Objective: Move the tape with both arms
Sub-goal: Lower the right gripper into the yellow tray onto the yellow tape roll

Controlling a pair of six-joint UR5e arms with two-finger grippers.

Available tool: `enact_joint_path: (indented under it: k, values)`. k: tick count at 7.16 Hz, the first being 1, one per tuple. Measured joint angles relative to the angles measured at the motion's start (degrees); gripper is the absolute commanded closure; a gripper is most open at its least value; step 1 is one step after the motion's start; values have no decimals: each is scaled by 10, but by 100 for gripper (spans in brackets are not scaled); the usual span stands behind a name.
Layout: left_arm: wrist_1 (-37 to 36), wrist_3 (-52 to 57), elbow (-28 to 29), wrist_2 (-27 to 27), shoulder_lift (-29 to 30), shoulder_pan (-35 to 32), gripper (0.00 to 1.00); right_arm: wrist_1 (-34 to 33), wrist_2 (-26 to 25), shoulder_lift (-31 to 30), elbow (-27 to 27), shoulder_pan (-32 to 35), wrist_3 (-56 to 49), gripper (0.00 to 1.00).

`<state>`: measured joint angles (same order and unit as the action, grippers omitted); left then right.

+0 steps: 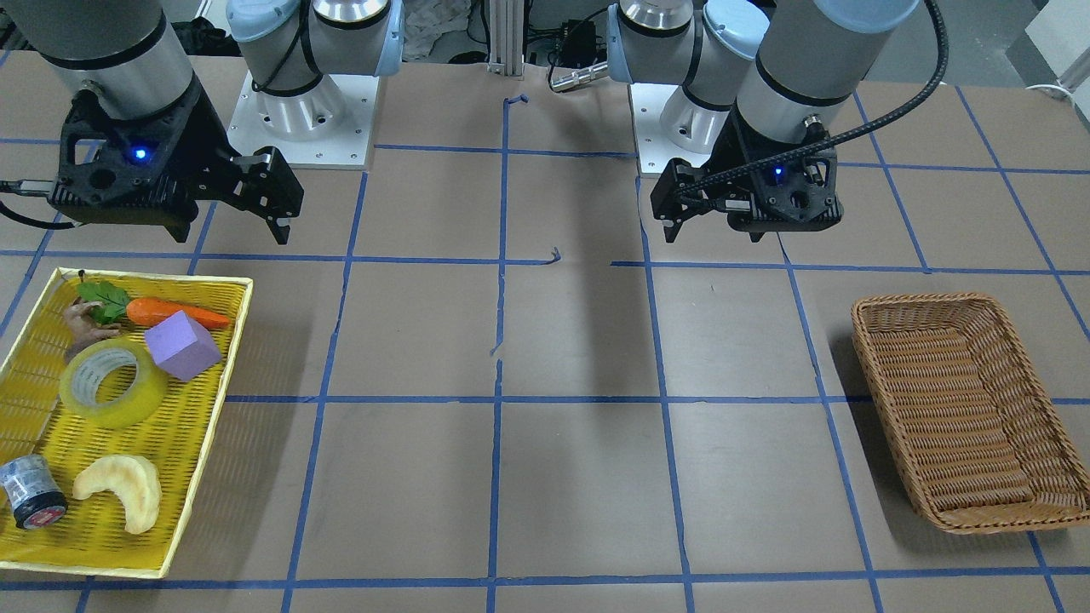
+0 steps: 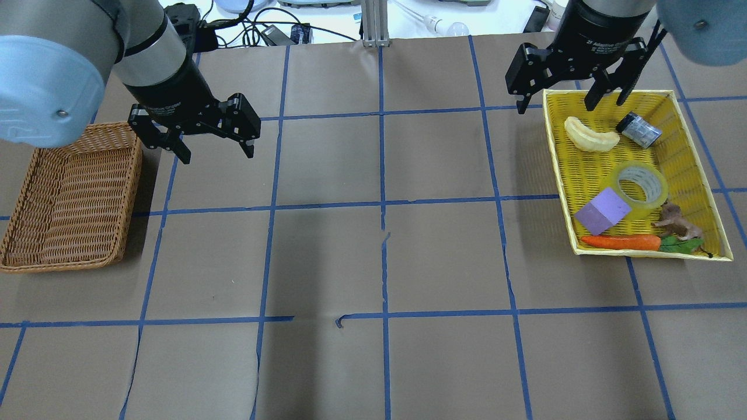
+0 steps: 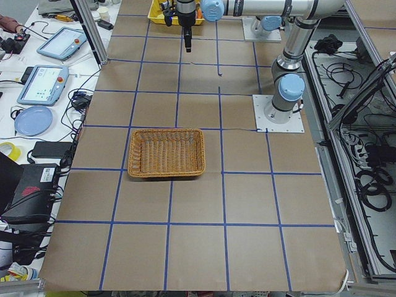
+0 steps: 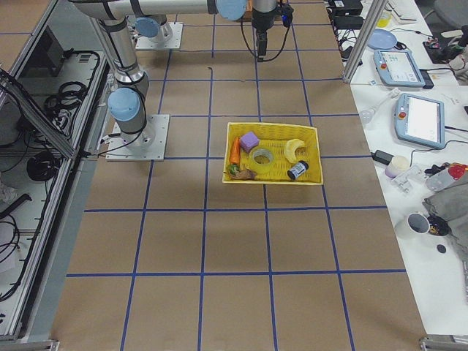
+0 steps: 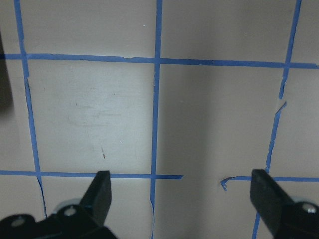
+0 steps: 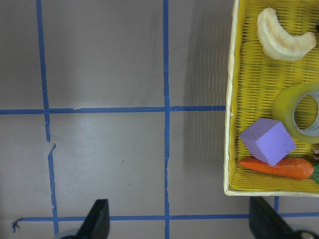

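The tape (image 1: 112, 383), a yellow-green roll with a whitish core, lies flat in the yellow tray (image 1: 213, 400), against a purple cube (image 1: 180, 345). It also shows in the overhead view (image 2: 639, 189) and at the right edge of the right wrist view (image 6: 299, 112). My right gripper (image 2: 554, 108) is open and empty, high over bare table beside the tray and apart from the tape. My left gripper (image 2: 217, 154) is open and empty, high over bare table beside the wicker basket (image 2: 76, 265). Both wrist views show wide-spread fingertips (image 5: 102, 184) (image 6: 99, 211) with nothing between them.
The tray also holds a carrot (image 2: 621, 242), a peeled banana, a small grey can (image 2: 639, 129) and a brown toy figure (image 2: 674, 224). The wicker basket (image 1: 920, 300) has nothing in it. Brown paper with a blue tape grid covers the table (image 2: 379, 262).
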<state>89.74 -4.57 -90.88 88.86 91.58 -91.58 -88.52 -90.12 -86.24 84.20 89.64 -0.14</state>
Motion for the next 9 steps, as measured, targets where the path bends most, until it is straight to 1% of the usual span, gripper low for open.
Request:
enact_joint_path:
  k: [2, 3, 4, 6, 7, 8, 9]
  values:
    - [0, 0, 0, 0, 0, 0, 0, 5, -6, 6, -2, -8, -14, 0]
    - [0, 0, 0, 0, 0, 0, 0, 16, -7, 12, -4, -40, -50, 0]
    - [0, 0, 0, 0, 0, 0, 0, 20, -5, 22, -3, -86, -118, 0]
    - [0, 0, 0, 0, 0, 0, 0, -8, -1, 55, 8, -190, -353, 0]
    - [0, 0, 0, 0, 0, 0, 0, -45, -2, 79, 21, -233, -444, 0]
    - [0, 0, 0, -1, 0, 0, 0, -104, -5, 102, 46, -260, -502, 0]
    - [0, 0, 0, -1, 0, 0, 0, -190, -7, 126, 86, -273, -537, 1]
